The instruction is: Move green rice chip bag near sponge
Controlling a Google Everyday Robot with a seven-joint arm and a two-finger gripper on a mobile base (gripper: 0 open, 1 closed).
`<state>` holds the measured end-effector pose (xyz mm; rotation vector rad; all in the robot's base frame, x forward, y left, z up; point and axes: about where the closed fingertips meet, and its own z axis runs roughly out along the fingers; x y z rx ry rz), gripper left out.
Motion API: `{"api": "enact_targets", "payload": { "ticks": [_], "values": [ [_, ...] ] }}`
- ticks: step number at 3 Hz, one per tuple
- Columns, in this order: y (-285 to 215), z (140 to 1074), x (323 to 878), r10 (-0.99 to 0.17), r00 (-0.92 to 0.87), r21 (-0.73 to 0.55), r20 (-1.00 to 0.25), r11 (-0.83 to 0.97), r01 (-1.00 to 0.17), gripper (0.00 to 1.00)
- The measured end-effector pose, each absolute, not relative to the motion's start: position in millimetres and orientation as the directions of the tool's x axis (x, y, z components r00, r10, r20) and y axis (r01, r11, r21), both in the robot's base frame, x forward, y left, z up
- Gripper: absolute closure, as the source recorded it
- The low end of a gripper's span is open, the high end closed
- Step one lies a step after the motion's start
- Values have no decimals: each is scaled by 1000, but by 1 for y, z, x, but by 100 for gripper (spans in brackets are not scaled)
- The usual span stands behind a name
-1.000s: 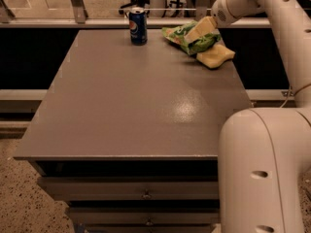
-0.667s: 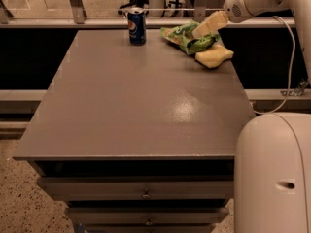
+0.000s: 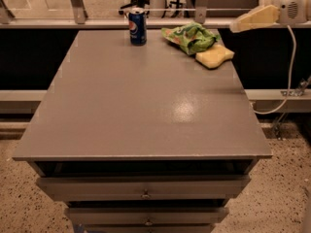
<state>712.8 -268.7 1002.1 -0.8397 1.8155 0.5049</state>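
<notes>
Wide grey flat-topped counter [image 3: 141, 106], viewed from its near edge. Below it, a dark open slot, then two grey drawer fronts [image 3: 146, 188] with small knobs, both pushed in, contents hidden; lower drawer cut off by the bottom border.

At 12 o'clock from the counter's middle, near the far edge: upright blue Pepsi can [image 3: 137, 26] with a red, white and blue logo. Top too dim to tell whether opened.

At 1 o'clock from the middle: crinkly bright green rice chip bag [image 3: 190, 37], lying flat and rumpled, with patches of orange-tan and a darker green band. Lettering too small to read.

At 4 o'clock from the bag and pressed against its edge: small pale yellow soft sponge [image 3: 214, 56] with a curvy, waisted outline, close to the counter's right edge.

At 2 o'clock from the sponge, raised and out past the counter's right edge: pale yellow pincer [image 3: 238, 25] on a white arm, pointing left and slightly down, clear of both bag and sponge and holding nothing. Apart or together: cannot tell. Arm cut off at the right border.

Hanging beneath the arm, a thin white cable [image 3: 290, 67]. Around the counter, speckled floor [image 3: 286, 198].
</notes>
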Motion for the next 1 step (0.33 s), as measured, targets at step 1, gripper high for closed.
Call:
{"api": "enact_targets", "payload": {
  "ticks": [1],
  "values": [
    [-321,1023,656,-214,-194,-16,-957,709,-705,0]
  ]
}}
